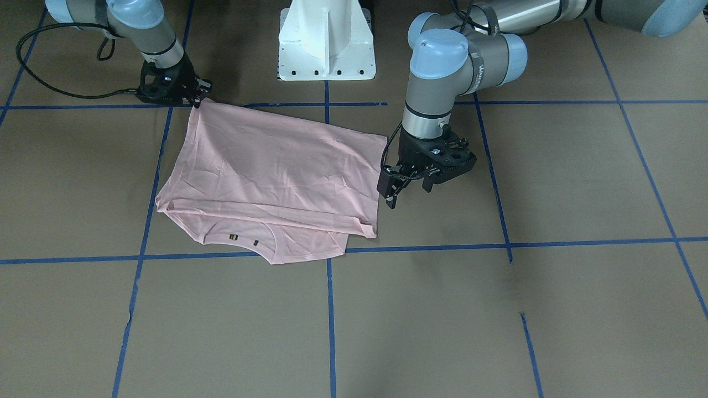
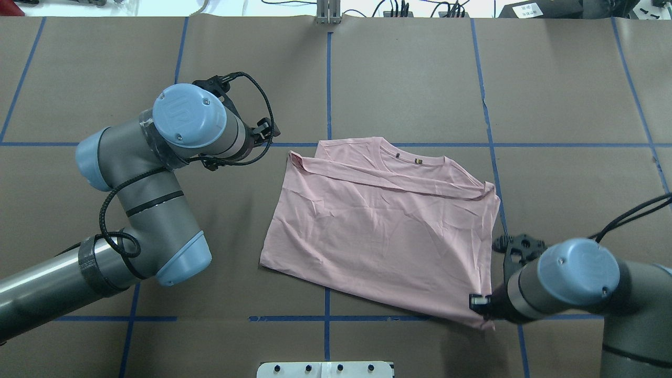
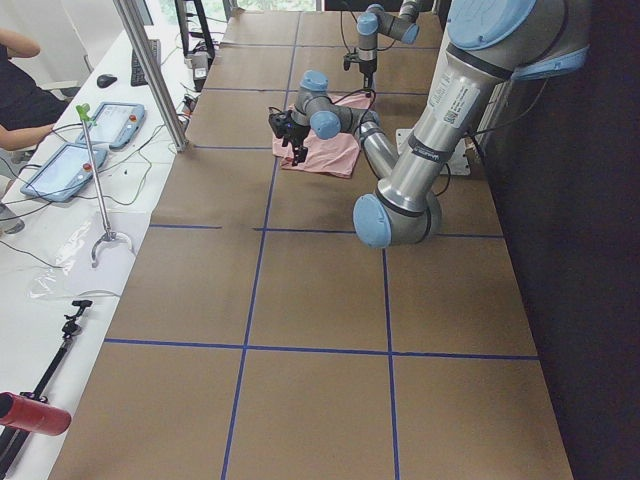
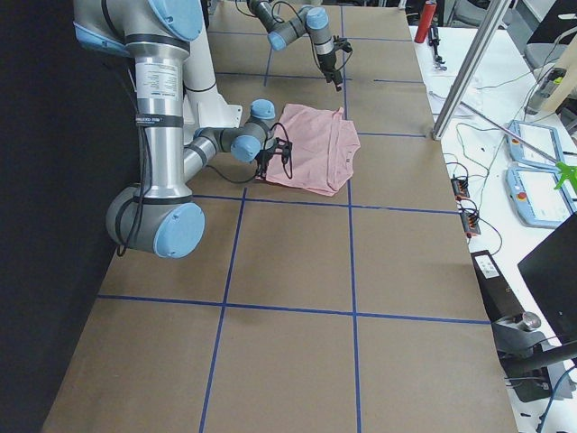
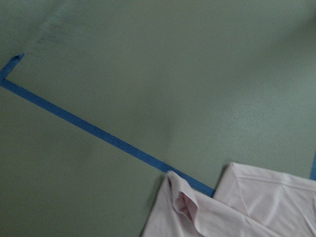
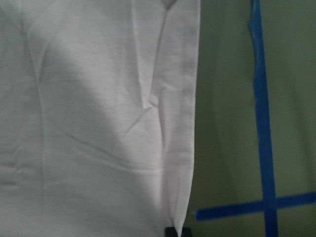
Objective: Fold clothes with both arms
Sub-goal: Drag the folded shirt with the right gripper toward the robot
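The pale pink T-shirt [image 1: 265, 166] lies on the brown table, folded roughly in half, plain side up. Its ribbed collar [image 1: 243, 239] shows at the edge far from the robot; the print is hidden. My right gripper [image 1: 198, 98] is shut on the shirt's near corner and holds it slightly raised; it also shows in the overhead view [image 2: 480, 303]. The right wrist view shows the shirt's hem [image 6: 182, 123] running to the fingertips. My left gripper [image 1: 407, 190] is open and empty, just beside the shirt's side edge. The left wrist view shows a shirt corner [image 5: 182, 197] below it.
The white pedestal base [image 1: 326, 38] stands at the robot's side of the table, just behind the shirt. Blue tape lines [image 1: 332, 309] grid the brown table cover. A side bench with tablets [image 3: 110, 125] and cables runs along the operators' side.
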Motion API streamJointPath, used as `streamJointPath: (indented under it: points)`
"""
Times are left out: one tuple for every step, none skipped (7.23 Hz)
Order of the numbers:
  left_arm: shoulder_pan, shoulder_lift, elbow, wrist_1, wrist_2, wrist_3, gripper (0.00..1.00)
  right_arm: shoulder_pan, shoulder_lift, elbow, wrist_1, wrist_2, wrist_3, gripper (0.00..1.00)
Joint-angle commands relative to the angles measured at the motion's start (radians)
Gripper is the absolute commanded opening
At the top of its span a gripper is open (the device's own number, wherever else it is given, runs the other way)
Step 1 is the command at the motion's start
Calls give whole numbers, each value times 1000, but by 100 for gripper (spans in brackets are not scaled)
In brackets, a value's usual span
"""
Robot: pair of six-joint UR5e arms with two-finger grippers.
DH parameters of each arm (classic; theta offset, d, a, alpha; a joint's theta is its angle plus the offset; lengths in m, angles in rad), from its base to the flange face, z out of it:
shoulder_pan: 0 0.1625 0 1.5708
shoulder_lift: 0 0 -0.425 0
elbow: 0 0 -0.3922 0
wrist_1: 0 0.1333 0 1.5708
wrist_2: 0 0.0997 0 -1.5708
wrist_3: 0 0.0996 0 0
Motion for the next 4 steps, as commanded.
streamJointPath:
  points:
    - [21, 4, -37, 19, 1, -4, 100, -110, -15, 46, 2, -6, 90, 72]
    - [40, 5, -57, 22, -1, -4, 100, -113, -10, 77, 2, -32, 137, 100]
    - [73, 5, -89, 51, -5, -7, 100, -103, -3, 104, 2, -44, 157, 100]
    - [131, 8, -122, 97, -5, -53, 100, -49, 17, 111, 4, -46, 156, 100]
